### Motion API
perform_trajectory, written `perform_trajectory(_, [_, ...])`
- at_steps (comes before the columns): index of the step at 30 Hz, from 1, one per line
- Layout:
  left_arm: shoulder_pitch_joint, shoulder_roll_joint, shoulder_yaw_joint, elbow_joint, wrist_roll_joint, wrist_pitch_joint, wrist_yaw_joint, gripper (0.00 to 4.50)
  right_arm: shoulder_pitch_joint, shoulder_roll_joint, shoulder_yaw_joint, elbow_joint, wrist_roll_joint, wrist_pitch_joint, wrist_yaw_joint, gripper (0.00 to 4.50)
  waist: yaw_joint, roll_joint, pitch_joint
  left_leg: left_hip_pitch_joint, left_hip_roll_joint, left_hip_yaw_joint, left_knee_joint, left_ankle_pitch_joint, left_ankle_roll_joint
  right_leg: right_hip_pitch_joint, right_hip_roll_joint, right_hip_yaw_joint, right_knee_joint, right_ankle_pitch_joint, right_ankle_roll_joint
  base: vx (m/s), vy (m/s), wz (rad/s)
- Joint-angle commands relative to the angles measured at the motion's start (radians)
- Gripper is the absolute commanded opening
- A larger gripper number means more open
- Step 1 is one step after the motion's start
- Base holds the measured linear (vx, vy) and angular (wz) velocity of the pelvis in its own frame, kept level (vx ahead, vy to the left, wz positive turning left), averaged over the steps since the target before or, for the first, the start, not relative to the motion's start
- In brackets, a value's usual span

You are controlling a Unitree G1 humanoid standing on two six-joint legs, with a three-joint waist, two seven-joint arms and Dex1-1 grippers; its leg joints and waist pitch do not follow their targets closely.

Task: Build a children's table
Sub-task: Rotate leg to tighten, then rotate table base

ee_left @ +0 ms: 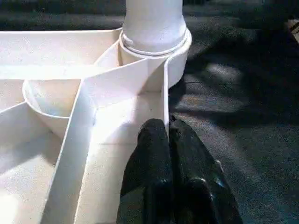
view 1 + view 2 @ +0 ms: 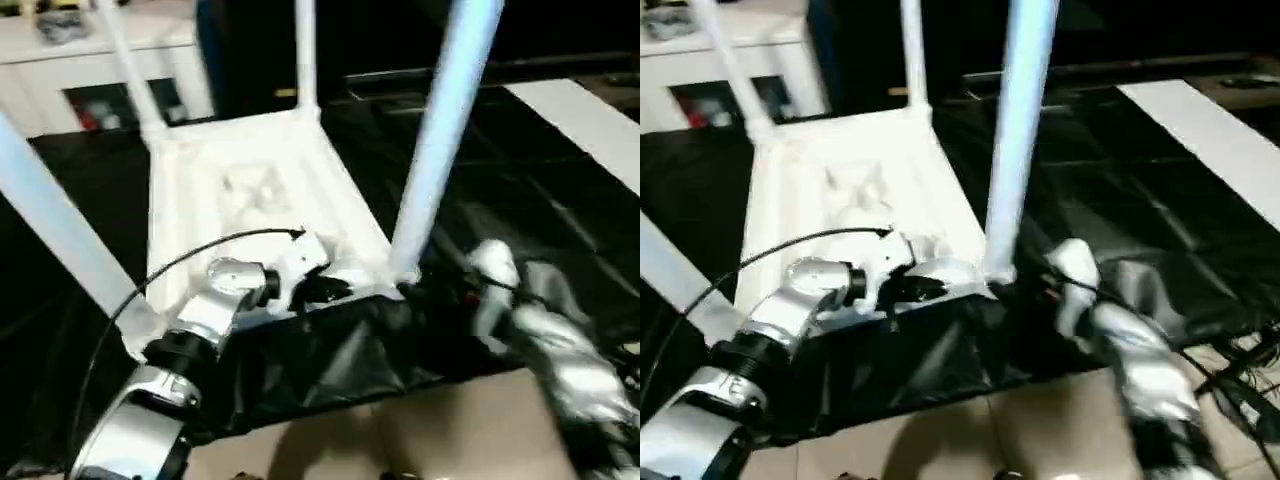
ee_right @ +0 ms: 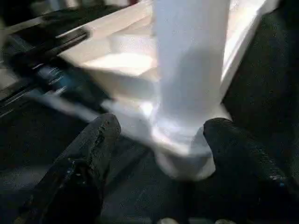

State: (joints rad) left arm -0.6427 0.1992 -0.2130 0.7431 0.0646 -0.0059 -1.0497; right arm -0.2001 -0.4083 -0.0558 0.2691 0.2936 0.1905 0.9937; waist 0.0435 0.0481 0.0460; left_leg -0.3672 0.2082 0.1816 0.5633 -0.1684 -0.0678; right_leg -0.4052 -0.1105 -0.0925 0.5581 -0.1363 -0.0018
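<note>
The children's table [image 2: 250, 200] is seen upside down in the middle of the head views, lying on a black sheet [image 2: 560, 200], with four legs standing up from its corner sockets. At the far left of the frame, one leg [image 2: 50, 230] leans out toward the picture's edge. The left hand [image 2: 320, 290] is pressed shut on the near rim of the table top, by a rib. To the right of it stands the near leg [image 2: 440, 150], seated in its socket. Lower right, the right hand [image 3: 159, 140] is spread wide on both sides of that leg's foot and has no hold of it.

The near leg could be knocked crooked or pulled loose if the right hand is swung sideways against it. The top could also slide on the smooth sheet if the left hand pushes hard.

The near rim lies close to the sheet's front edge, with bare floor [image 2: 450, 430] below. Open black sheet is left on the right side.
</note>
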Motion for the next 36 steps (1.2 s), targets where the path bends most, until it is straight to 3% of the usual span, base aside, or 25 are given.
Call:
perform_trajectory(1, [-0.01,0.024,0.009,0.001,-0.008,-0.02,-0.011,0.0,0.012,-0.031,-0.013,-0.055,0.035,0.037,0.049,3.3,0.012,-0.014,-0.068,-0.003,0.015,0.002,-0.055,-0.261,0.101,0.06,-0.028,0.031,-0.059,-0.282,-0.212,0.0,0.0,0.0])
perform_trajectory(3, [0.001,0.033,0.033,-0.037,-0.047,0.007,-0.029,0.0,0.048,-0.089,0.004,-0.115,0.062,0.09,0.106,3.3,0.014,-0.016,-0.067,-0.003,0.015,0.003,-0.054,-0.252,0.105,0.061,-0.028,0.03,-0.058,-0.289,-0.211,0.0,0.0,0.0])
perform_trajectory(4, [0.008,0.035,0.039,-0.055,-0.058,0.02,-0.036,0.27,0.053,-0.097,0.009,-0.128,0.067,0.098,0.113,3.33,0.018,-0.02,-0.067,-0.004,0.016,0.003,-0.053,-0.244,0.11,0.06,-0.03,0.03,-0.059,-0.298,-0.207,0.0,0.0,0.0])
perform_trajectory(5, [0.017,0.037,0.048,-0.081,-0.074,0.041,-0.041,0.54,0.051,-0.096,0.018,-0.132,0.067,0.104,0.114,3.34,0.017,-0.016,-0.066,-0.006,0.018,0.001,-0.055,-0.241,0.107,0.06,-0.031,0.03,-0.056,-0.312,-0.208,0.0,0.0,0.0])
perform_trajectory(6, [0.028,0.039,0.056,-0.109,-0.091,0.063,-0.045,0.54,0.05,-0.094,0.023,-0.137,0.067,0.111,0.114,3.34,0.014,-0.022,-0.064,-0.008,0.017,0.0,-0.057,-0.245,0.103,0.059,-0.032,0.027,-0.057,-0.342,-0.2,0.0,0.0,0.0])
perform_trajectory(9, [0.069,0.046,0.075,-0.211,-0.143,0.143,-0.067,0.74,0.035,-0.077,0.044,-0.138,0.066,0.124,0.115,3.34,0.018,-0.022,-0.064,0.001,0.02,0.001,-0.056,-0.257,0.087,0.051,-0.036,0.031,-0.061,-0.376,-0.205,0.0,0.0,0.0])
perform_trajectory(10, [0.114,0.052,0.096,-0.326,-0.202,0.233,-0.079,0.89,0.017,-0.061,0.069,-0.138,0.072,0.139,0.125,3.34,0.022,-0.027,-0.063,0.004,0.023,0.002,-0.057,-0.256,0.086,0.047,-0.034,0.032,-0.058,-0.367,-0.211,0.0,0.0,0.0])
perform_trajectory(11, [0.143,0.058,0.106,-0.4,-0.237,0.287,-0.084,0.99,0.003,-0.051,0.087,-0.134,0.073,0.145,0.133,3.34,0.02,-0.036,-0.059,-0.005,0.024,0.0,-0.062,-0.251,0.085,0.051,-0.033,0.032,-0.054,-0.357,-0.218,0.0,0.0,0.0])
perform_trajectory(13, [0.21,0.083,0.113,-0.54,-0.293,0.386,-0.081,1.13,-0.038,-0.032,0.125,-0.108,0.068,0.154,0.156,3.34,0.021,-0.038,-0.06,-0.002,0.026,-0.001,-0.061,-0.261,0.076,0.049,-0.035,0.033,-0.047,-0.384,-0.212,0.0,0.0,0.0])
perform_trajectory(14, [0.229,0.091,0.112,-0.577,-0.305,0.41,-0.079,1.27,-0.051,-0.027,0.135,-0.098,0.065,0.154,0.162,3.34,0.021,-0.03,-0.057,0.001,0.025,0.001,-0.062,-0.261,0.074,0.044,-0.031,0.035,-0.052,-0.395,-0.204,0.0,0.0,0.0])
perform_trajectory(16, [0.282,0.109,0.112,-0.653,-0.322,0.464,-0.072,1.43,-0.093,-0.01,0.149,-0.051,0.051,0.143,0.167,3.34,0.022,-0.03,-0.059,0.009,0.026,0.001,-0.061,-0.267,0.06,0.039,-0.03,0.038,-0.049,-0.382,-0.202,0.0,0.0,0.0])
perform_trajectory(17, [0.297,0.114,0.113,-0.672,-0.326,0.479,-0.07,1.48,-0.105,-0.005,0.152,-0.037,0.047,0.139,0.168,3.34,0.019,-0.03,-0.055,0.006,0.023,0.003,-0.063,-0.271,0.062,0.038,-0.027,0.038,-0.055,-0.389,-0.196,0.0,0.0,0.0])
perform_trajectory(18, [0.334,0.128,0.112,-0.717,-0.333,0.506,-0.068,1.56,-0.14,0.012,0.155,0.011,0.029,0.117,0.158,3.34,0.024,-0.027,-0.057,0.014,0.024,0.004,-0.061,-0.279,0.052,0.035,-0.027,0.039,-0.055,-0.39,-0.19,0.0,0.0,0.0])
perform_trajectory(19, [0.367,0.139,0.114,-0.76,-0.343,0.532,-0.062,1.67,-0.17,0.026,0.154,0.052,0.014,0.095,0.143,3.34,0.023,-0.045,-0.058,0.014,0.024,0.006,-0.06,-0.277,0.05,0.034,-0.027,0.039,-0.055,-0.384,-0.192,0.0,0.0,0.0])
perform_trajectory(20, [0.402,0.15,0.118,-0.808,-0.355,0.563,-0.055,1.76,-0.202,0.041,0.153,0.098,-0.007,0.065,0.117,3.34,0.02,-0.037,-0.057,0.004,0.024,0.001,-0.066,-0.262,0.042,0.041,-0.03,0.039,-0.046,-0.377,-0.197,0.0,0.0,0.0])
perform_trajectory(21, [0.406,0.151,0.118,-0.813,-0.357,0.567,-0.054,1.84,-0.206,0.043,0.153,0.104,-0.011,0.06,0.112,3.34,0.018,-0.04,-0.054,0.002,0.023,0.002,-0.065,-0.263,0.041,0.039,-0.028,0.039,-0.049,-0.387,-0.19,0.0,0.0,0.0])
perform_trajectory(22, [0.424,0.159,0.122,-0.846,-0.369,0.595,-0.041,1.92,-0.224,0.048,0.153,0.133,-0.027,0.04,0.084,3.34,0.019,-0.034,-0.058,0.012,0.024,0.002,-0.063,-0.275,0.027,0.036,-0.027,0.041,-0.048,-0.373,-0.19,0.0,0.0,0.0])
perform_trajectory(24, [0.462,0.173,0.135,-0.895,-0.384,0.629,-0.014,2.1,-0.263,0.06,0.147,0.198,-0.057,-0.006,0.019,3.34,0.015,-0.04,-0.054,0.009,0.021,0.002,-0.066,-0.288,0.016,0.037,-0.024,0.041,-0.046,-0.367,-0.192,0.0,0.0,0.0])
perform_trajectory(27, [0.532,0.217,0.156,-0.954,-0.404,0.661,-0.017,2.39,-0.332,0.076,0.131,0.322,-0.11,-0.081,-0.119,3.34,0.014,-0.049,-0.053,0.015,0.019,0.002,-0.065,-0.328,0.003,0.032,-0.024,0.043,-0.051,-0.407,-0.176,0.0,0.0,0.0])
perform_trajectory(28, [0.533,0.218,0.156,-0.955,-0.404,0.662,-0.018,2.39,-0.333,0.076,0.13,0.324,-0.111,-0.083,-0.122,3.34,0.013,-0.046,-0.052,0.015,0.018,0.001,-0.065,-0.334,0.002,0.031,-0.024,0.044,-0.05,-0.417,-0.176,0.0,0.0,0.0])
perform_trajectory(31, [0.604,0.282,0.166,-0.998,-0.419,0.676,-0.053,2.62,-0.399,0.096,0.105,0.451,-0.149,-0.149,-0.24,3.34,0.005,-0.054,-0.05,0.013,0.012,0.002,-0.063,-0.358,-0.002,0.028,-0.02,0.048,-0.056,-0.474,-0.145,0.0,0.0,0.0])
perform_trajectory(36, [0.675,0.388,0.147,-1.035,-0.433,0.698,-0.106,3.16,-0.487,0.115,0.075,0.622,-0.175,-0.222,-0.409,3.34,0.004,-0.049,-0.05,0.014,0.011,0.003,-0.063,-0.362,-0.005,0.023,-0.015,0.052,-0.05,-0.465,-0.147,0.0,0.0,0.0])
